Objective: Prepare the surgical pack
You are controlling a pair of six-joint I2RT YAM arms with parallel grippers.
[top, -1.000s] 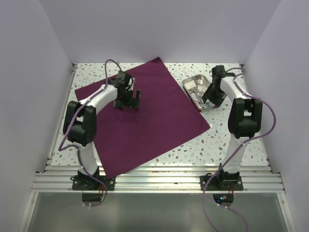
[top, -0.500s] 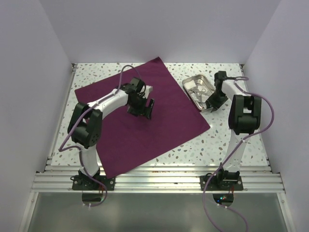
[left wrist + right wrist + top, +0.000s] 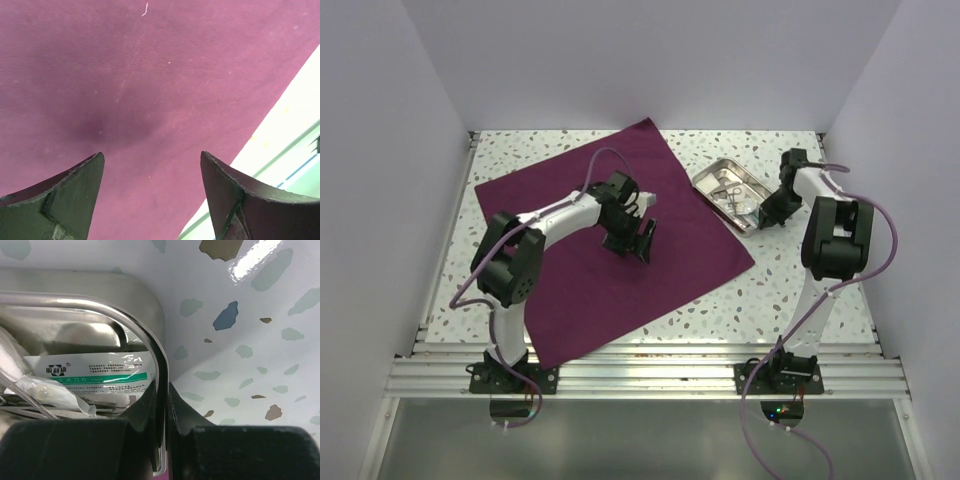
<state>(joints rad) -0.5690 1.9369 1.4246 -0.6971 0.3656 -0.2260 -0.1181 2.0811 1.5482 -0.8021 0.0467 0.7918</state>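
The right pincer (image 3: 161,407) is closed to a narrow slit on the rim of the tray (image 3: 100,302): one finger lies inside the steel wall and the other outside, with the rolled edge running up between them. In the top view this pincer (image 3: 767,212) meets the tray (image 3: 710,168) at its right near corner, and the arm reaches out along the right side of the table (image 3: 790,270). Just inside the held rim lies a white packet (image 3: 95,372) with a green stripe and print, partly under clear wrap and thin steel tools (image 3: 30,407). Speckled table (image 3: 240,315) shows beyond the rim. The left pincer (image 3: 151,156) stands wide, its two dark fingers (image 3: 75,195) well apart and pointing down at the drape (image 3: 150,75), whose cloth fills the gap between them. Whether the tips touch it cannot be told. From above, this pincer (image 3: 638,238) sits over the middle of the drape (image 3: 600,280). The drape lies spread flat as a tilted purple square over the left and centre of the table, with one corner at the far edge and one at the near rail (image 3: 650,375). The tray is just beside its right far edge.
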